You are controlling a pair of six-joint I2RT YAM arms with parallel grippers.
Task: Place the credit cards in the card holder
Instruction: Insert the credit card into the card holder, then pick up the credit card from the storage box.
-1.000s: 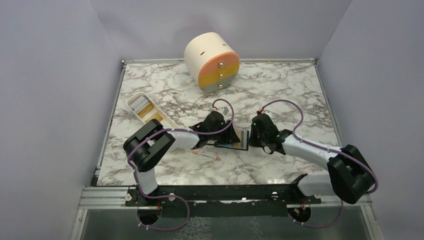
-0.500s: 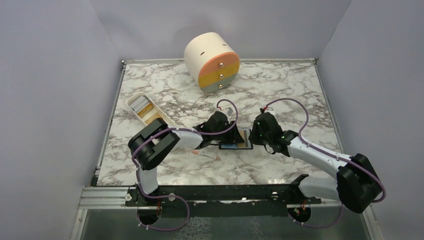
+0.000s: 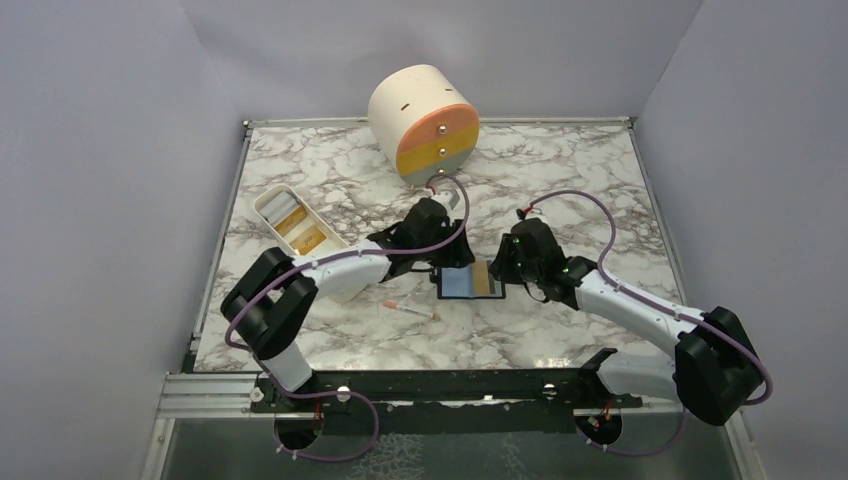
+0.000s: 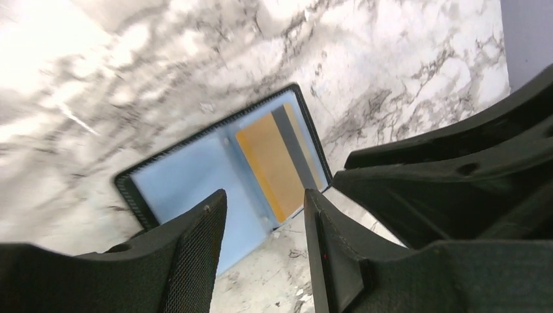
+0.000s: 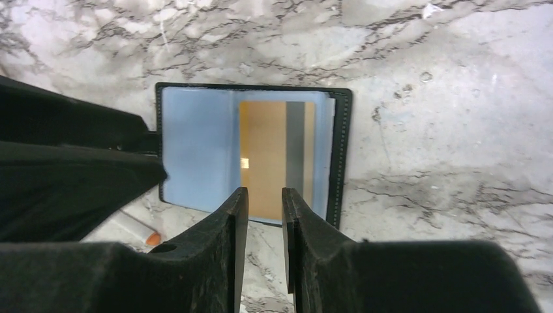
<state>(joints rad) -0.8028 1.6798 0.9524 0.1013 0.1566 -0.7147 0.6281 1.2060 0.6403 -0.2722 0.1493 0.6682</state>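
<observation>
The black card holder (image 3: 441, 284) lies open on the marble, also in the left wrist view (image 4: 130, 189) and the right wrist view (image 5: 340, 156). Its inner pockets look pale blue. An orange-yellow credit card (image 5: 264, 160) with a grey stripe sits in the right-hand pocket, also seen in the left wrist view (image 4: 270, 156) and the top view (image 3: 481, 278). I cannot tell whether a blue card lies in the left pocket. My left gripper (image 4: 264, 199) is open and empty above the holder's left half (image 3: 436, 262). My right gripper (image 5: 263, 192) is narrowly open and empty at the holder's right edge (image 3: 497, 268).
An oblong white tray (image 3: 268, 200) with more orange cards (image 3: 310, 238) stands to the left. A thin white-and-pink stick (image 3: 410, 311) lies in front of the holder, also in the right wrist view (image 5: 140, 231). A round drawer unit (image 3: 425, 125) stands at the back.
My left gripper has lifted back off the holder toward the upper left, uncovering its blue left half. The holder now lies fully open. My right gripper stays at its right edge.
</observation>
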